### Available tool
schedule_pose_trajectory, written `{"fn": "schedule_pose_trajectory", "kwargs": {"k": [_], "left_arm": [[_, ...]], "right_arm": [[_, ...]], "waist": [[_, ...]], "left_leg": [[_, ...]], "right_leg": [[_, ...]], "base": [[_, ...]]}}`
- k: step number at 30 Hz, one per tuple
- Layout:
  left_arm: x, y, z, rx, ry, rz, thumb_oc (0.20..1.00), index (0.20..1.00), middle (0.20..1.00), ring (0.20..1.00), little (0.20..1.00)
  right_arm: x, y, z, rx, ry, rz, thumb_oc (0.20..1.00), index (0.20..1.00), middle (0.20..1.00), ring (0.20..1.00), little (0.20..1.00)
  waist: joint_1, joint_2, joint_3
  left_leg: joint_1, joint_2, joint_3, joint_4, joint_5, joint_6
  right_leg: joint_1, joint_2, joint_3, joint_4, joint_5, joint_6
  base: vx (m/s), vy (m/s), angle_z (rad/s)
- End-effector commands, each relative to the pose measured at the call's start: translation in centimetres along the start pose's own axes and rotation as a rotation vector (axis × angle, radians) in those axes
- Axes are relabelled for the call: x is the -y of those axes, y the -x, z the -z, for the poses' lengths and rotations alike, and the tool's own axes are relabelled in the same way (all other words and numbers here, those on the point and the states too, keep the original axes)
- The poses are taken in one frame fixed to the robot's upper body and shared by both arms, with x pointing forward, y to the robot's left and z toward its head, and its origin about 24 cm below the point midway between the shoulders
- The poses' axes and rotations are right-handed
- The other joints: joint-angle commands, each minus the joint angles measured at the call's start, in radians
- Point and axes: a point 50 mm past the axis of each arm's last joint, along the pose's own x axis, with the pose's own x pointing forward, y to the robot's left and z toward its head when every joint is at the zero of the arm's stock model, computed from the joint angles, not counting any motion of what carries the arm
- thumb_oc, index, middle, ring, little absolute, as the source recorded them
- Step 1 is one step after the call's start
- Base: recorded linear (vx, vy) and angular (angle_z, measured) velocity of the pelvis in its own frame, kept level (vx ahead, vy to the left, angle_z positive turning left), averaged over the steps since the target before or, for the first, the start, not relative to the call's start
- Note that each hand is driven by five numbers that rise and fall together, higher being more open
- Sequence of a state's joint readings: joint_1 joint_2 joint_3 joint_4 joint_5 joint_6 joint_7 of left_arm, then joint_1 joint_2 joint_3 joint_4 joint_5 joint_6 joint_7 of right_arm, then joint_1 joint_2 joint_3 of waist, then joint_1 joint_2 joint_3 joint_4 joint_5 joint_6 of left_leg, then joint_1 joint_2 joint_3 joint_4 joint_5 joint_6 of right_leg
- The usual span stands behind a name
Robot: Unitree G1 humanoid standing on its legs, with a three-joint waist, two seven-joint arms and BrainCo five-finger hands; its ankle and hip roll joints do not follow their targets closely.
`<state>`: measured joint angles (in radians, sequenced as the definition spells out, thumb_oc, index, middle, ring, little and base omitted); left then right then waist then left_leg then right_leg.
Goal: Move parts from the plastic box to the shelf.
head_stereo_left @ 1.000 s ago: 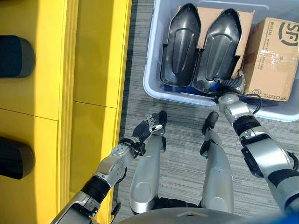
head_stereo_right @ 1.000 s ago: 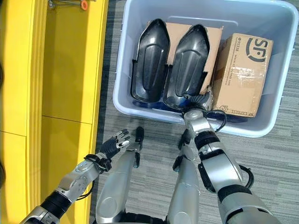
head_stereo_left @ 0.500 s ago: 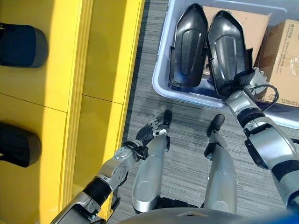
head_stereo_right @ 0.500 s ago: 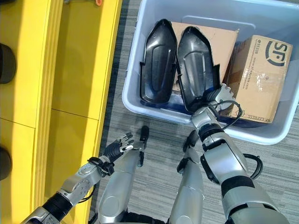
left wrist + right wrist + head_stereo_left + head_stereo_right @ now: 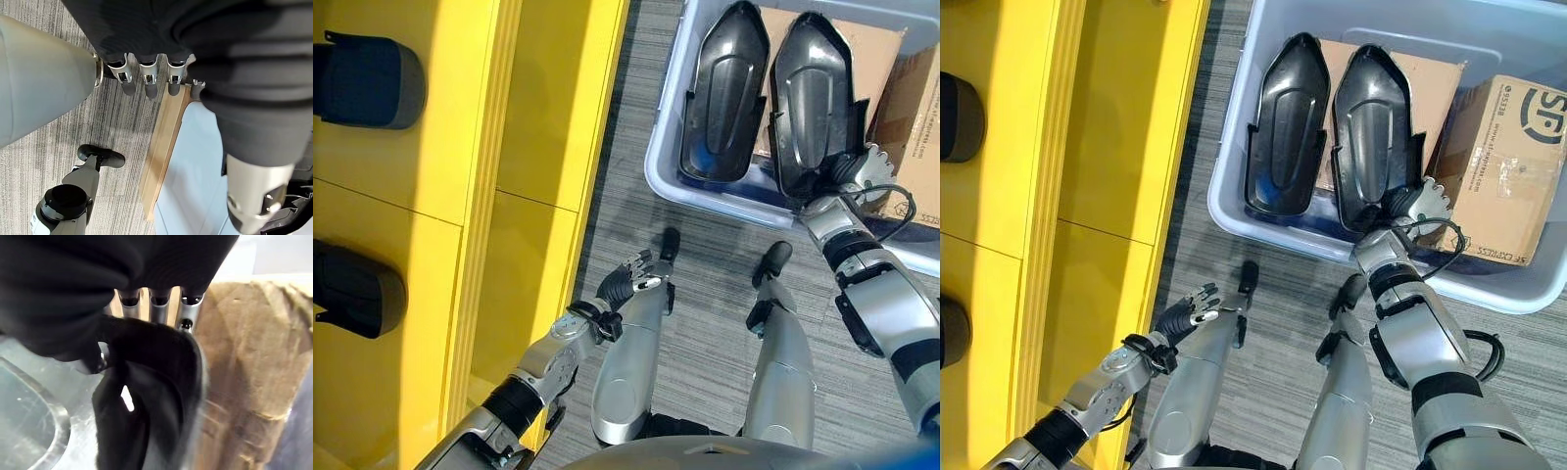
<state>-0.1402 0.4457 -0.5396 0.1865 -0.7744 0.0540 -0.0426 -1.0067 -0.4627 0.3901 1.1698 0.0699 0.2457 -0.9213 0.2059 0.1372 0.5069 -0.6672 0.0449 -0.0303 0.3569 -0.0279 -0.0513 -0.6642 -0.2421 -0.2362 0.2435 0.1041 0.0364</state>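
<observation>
Two black shell parts [image 5: 1283, 122] stand in the plastic box [image 5: 1234, 157] at 1 o'clock; the right hand [image 5: 1417, 203] grips the right-side part [image 5: 1371, 132], so lifting it toward the yellow shelf [image 5: 1087, 147] at 10 o'clock seems next, while the left hand [image 5: 1190, 308] hangs relaxed and holds nothing.

**Two black parts in the box, more on the shelf**

The plastic box [image 5: 1234, 176] is pale blue-grey and sits open on the grey carpet, just beside the yellow shelf [image 5: 1107, 147]. Two black parts stand in it side by side — long, glossy, shell-shaped, pointed ends away from the robot, hollow faces up, leaning on cardboard behind them. The left part [image 5: 1285, 127] rests untouched. The right part [image 5: 1371, 127] stands a narrow gap away from it; its near end is held by the right hand [image 5: 1418, 204], fingers curled round the rim. On the shelf, two more dark parts [image 5: 362, 83] lie on the same open surface — one farther, one nearer
</observation>
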Motion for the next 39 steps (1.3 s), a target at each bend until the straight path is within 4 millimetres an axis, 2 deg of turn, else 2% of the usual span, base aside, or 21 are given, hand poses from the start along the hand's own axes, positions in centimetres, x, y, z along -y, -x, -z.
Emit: {"fn": "schedule_pose_trajectory", "kwargs": {"k": [1, 5, 7, 11, 17, 18, 22, 29, 32, 33, 35, 37, 38, 39], "left_arm": [[0.7, 1.3, 0.1, 0.020, 0.003, 0.036, 1.000, 1.000, 1.000, 1.000, 1.000], [0.6, 1.4, -0.1, 0.032, 0.017, 0.023, 1.000, 1.000, 1.000, 1.000, 1.000], [0.4, 1.4, -0.1, 0.031, 0.032, 0.008, 1.000, 1.000, 1.000, 1.000, 1.000], [-0.2, 1.6, 0.3, 0.016, 0.038, -0.009, 1.000, 1.000, 1.000, 1.000, 1.000], [-0.8, 1.7, 0.7, 0.004, 0.045, -0.025, 1.000, 1.000, 1.000, 1.000, 1.000], [-0.9, 1.7, 0.5, 0.008, 0.042, -0.027, 1.000, 1.000, 1.000, 1.000, 1.000], [-1.3, 1.9, 1.1, -0.023, 0.040, -0.039, 1.000, 1.000, 1.000, 1.000, 1.000], [-1.8, 2.4, 2.5, -0.056, 0.057, -0.075, 1.000, 1.000, 1.000, 1.000, 1.000], [-1.7, 2.7, 3.3, -0.066, 0.122, -0.046, 1.000, 1.000, 1.000, 1.000, 1.000], [-1.6, 3.1, 4.2, -0.092, 0.157, -0.049, 1.000, 1.000, 1.000, 1.000, 1.000], [-1.7, 3.5, 4.8, -0.105, 0.152, -0.060, 1.000, 1.000, 1.000, 1.000, 1.000], [-2.1, 4.7, 6.6, -0.136, 0.175, -0.115, 1.000, 1.000, 1.000, 1.000, 1.000], [-2.1, 4.8, 6.7, -0.136, 0.175, -0.117, 1.000, 1.000, 1.000, 1.000, 1.000], [-2.3, 5.2, 7.2, -0.135, 0.179, -0.134, 1.000, 1.000, 1.000, 1.000, 1.000]], "right_arm": [[1.9, -1.3, 1.5, -0.003, -0.160, 0.122, 0.200, 0.200, 0.200, 0.200, 0.200], [3.1, -1.3, -0.5, 0.091, -0.347, 0.194, 0.200, 0.200, 0.200, 0.200, 0.200], [4.1, -1.1, -2.2, 0.168, -0.431, 0.229, 0.200, 0.200, 0.200, 0.200, 0.200], [5.9, -0.9, -5.0, 0.300, -0.470, 0.276, 0.200, 0.200, 0.200, 0.200, 0.200], [7.0, -0.7, -6.0, 0.355, -0.510, 0.290, 0.200, 0.200, 0.200, 0.200, 0.200], [7.4, -0.7, -6.5, 0.365, -0.539, 0.296, 0.200, 0.200, 0.200, 0.200, 0.200], [7.6, -0.6, -6.7, 0.369, -0.574, 0.256, 0.200, 0.200, 0.200, 0.200, 0.200], [5.5, 1.0, -6.3, 0.345, -0.627, 0.036, 0.200, 0.200, 0.200, 0.200, 0.200], [4.0, 2.4, -6.3, 0.349, -0.674, -0.131, 0.200, 0.200, 0.200, 0.200, 0.200], [2.8, 4.2, -6.0, 0.343, -0.716, -0.256, 0.200, 0.200, 0.200, 0.200, 0.200], [2.1, 5.4, -5.8, 0.336, -0.750, -0.345, 0.200, 0.200, 0.200, 0.200, 0.200], [0.5, 9.0, -4.3, 0.311, -0.816, -0.585, 0.200, 0.200, 0.200, 0.200, 0.200], [0.4, 9.1, -4.2, 0.309, -0.817, -0.592, 0.200, 0.200, 0.200, 0.200, 0.200], [0.1, 10.0, -3.3, 0.289, -0.836, -0.651, 0.200, 0.200, 0.200, 0.200, 0.200]], "waist": [[0.001, 0.031, 0.013], [-0.019, 0.017, 0.013], [-0.034, 0.007, 0.013], [-0.051, -0.008, 0.013], [-0.059, -0.021, 0.013], [-0.062, -0.023, 0.013], [-0.067, -0.032, 0.013], [-0.074, -0.044, 0.013], [-0.077, -0.052, -0.016], [-0.080, -0.060, -0.043], [-0.081, -0.066, -0.059], [-0.085, -0.085, -0.123], [-0.086, -0.085, -0.126], [-0.088, -0.090, -0.144]], "left_leg": [[0.024, 0.068, 0.045, -0.077, 0.001, 0.007], [0.074, 0.072, 0.057, -0.102, -0.004, 0.007], [0.119, 0.075, 0.067, -0.118, -0.006, 0.005], [0.195, 0.085, 0.076, -0.135, -0.011, -0.003], [0.271, 0.098, 0.084, -0.164, -0.011, -0.010], [0.266, 0.102, 0.091, -0.171, 0.011, -0.005], [0.340, 0.108, 0.095, -0.195, 0.009, -0.012], [0.476, 0.130, 0.101, -0.253, 0.026, -0.028], [0.514, 0.145, 0.105, -0.292, 0.042, -0.038], [0.545, 0.159, 0.107, -0.326, 0.060, -0.046], [0.558, 0.167, 0.105, -0.340, 0.071, -0.053], [0.587, 0.172, 0.099, -0.366, 0.087, -0.058], [0.587, 0.172, 0.098, -0.366, 0.087, -0.057], [0.597, 0.167, 0.095, -0.367, 0.084, -0.055]], "right_leg": [[0.103, -0.068, 0.026, 0.123, -0.186, 0.091], [0.143, -0.060, 0.035, 0.091, -0.182, 0.094], [0.178, -0.057, 0.043, 0.075, -0.181, 0.096], [0.245, -0.047, 0.049, 0.043, -0.178, 0.094], [0.313, -0.034, 0.049, 0.015, -0.179, 0.091], [0.309, -0.031, 0.040, 0.005, -0.158, 0.083], [0.376, -0.022, 0.040, -0.015, -0.162, 0.083], [0.503, -0.011, 0.030, -0.052, -0.168, 0.078], [0.538, -0.005, 0.026, -0.072, -0.168, 0.076], [0.566, 0.001, 0.022, -0.087, -0.168, 0.075], [0.581, 0.003, 0.021, -0.092, -0.168, 0.074], [0.633, 0.006, 0.020, -0.122, -0.162, 0.079], [0.634, 0.006, 0.020, -0.124, -0.161, 0.080], [0.651, 0.003, 0.020, -0.128, -0.161, 0.083]], "base": [[0.00, 0.002, -0.05], [0.01, 0.015, -0.10], [0.02, 0.021, -0.19], [0.03, -0.009, -0.14], [0.01, -0.026, -0.12], [-0.04, -0.032, -0.05], [0.01, -0.022, -0.04], [0.05, 0.009, -0.02], [0.08, 0.068, -0.01], [0.11, 0.107, 0.01], [0.10, 0.145, 0.01], [0.09, 0.280, 0.02], [0.04, 0.254, 0.01], [0.04, 0.182, -0.01]]}}
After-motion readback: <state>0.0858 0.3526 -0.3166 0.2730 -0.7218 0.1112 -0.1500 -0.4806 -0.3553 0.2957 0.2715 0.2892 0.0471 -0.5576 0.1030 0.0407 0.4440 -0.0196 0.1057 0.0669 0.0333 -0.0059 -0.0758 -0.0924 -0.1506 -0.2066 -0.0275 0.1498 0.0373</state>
